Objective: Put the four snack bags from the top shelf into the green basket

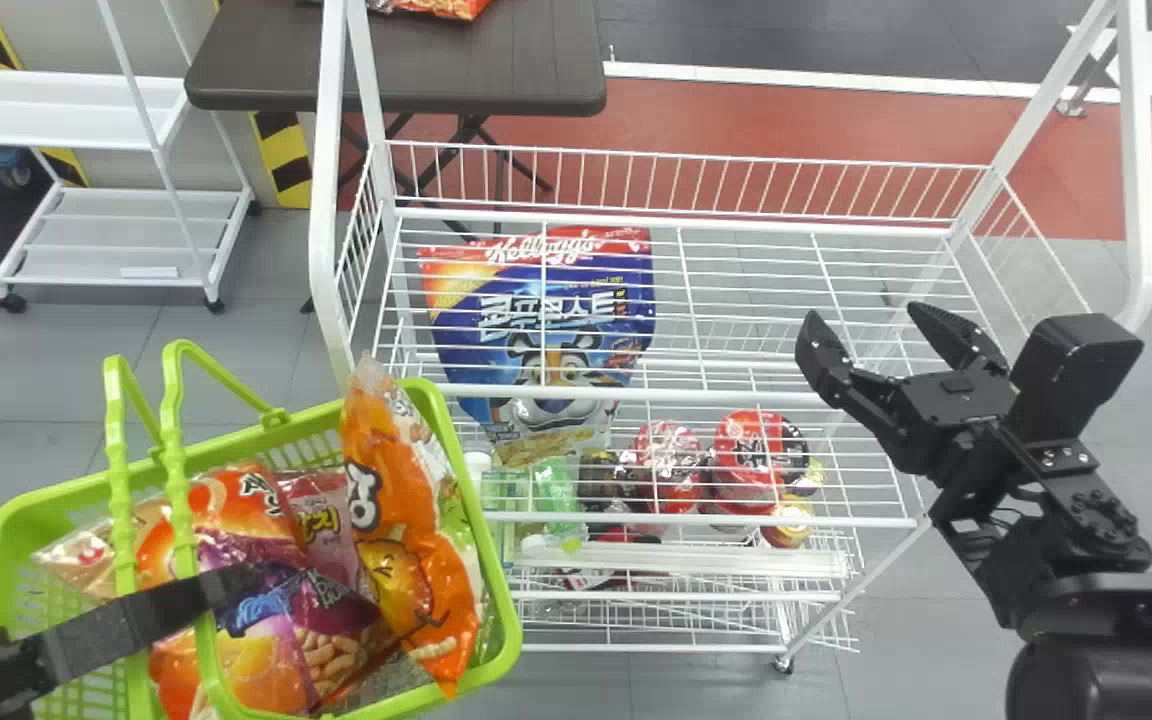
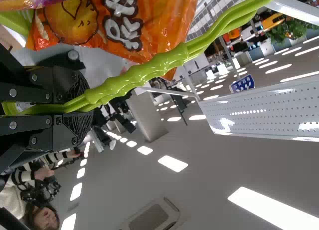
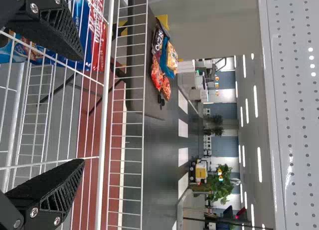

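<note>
Snack bags lie in our green basket at eight o'clock.
Our left gripper pinches both handles together between its fingers, likely steadying the load; at three o'clock, our right gripper spreads its fingers by the top shelf, apart from the bags.

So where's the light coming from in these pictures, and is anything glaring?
Left wrist view: rows of bright ceiling lights, glare patches on a perforated panel, glints along the basket's green handles. Right wrist view: more ceiling lights in rows, small bright spots on a pale dotted surface. Head view: small highlights on the shiny snack bags; no lamp visible.
</note>
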